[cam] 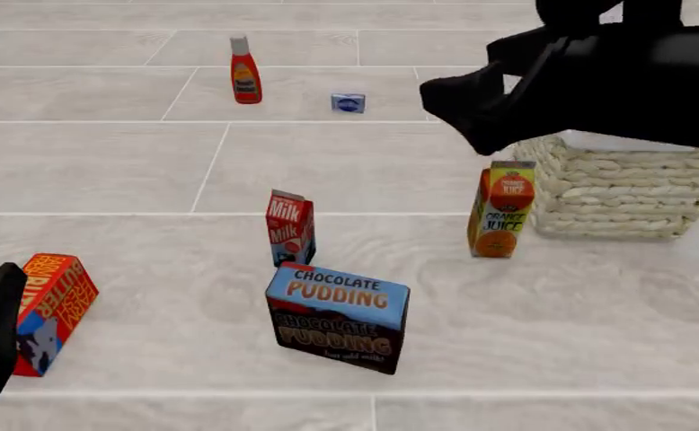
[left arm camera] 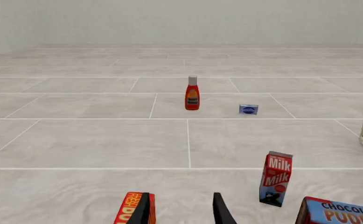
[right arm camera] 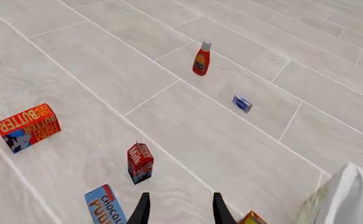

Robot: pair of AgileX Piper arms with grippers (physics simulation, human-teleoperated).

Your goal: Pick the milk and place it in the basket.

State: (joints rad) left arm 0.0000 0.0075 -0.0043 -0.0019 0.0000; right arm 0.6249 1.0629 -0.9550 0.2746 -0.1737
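Milk (cam: 291, 227) upright, untouched, well left of basket (cam: 619, 193); right gripper (right arm camera: 178, 207) narrow-open, empty above; left gripper (left arm camera: 180, 210) likewise.

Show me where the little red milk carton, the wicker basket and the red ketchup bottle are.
small red milk carton (cam: 289, 230), front view, on its lettered front face.
pale woven wicker basket (cam: 619, 193), front view, on its woven side wall.
red ketchup bottle (cam: 245, 76), front view, on its body.

A: what can you actually read here?
B: milk (cam: 289, 229) says "Milk" twice. At its 5 o'clock, pudding box (cam: 336, 316): "CHOCOLATE PUDDING". Juice carton (cam: 500, 209) at 3: "ORANGE JUICE". Butter box (cam: 52, 311) at 8: "BUTTER".
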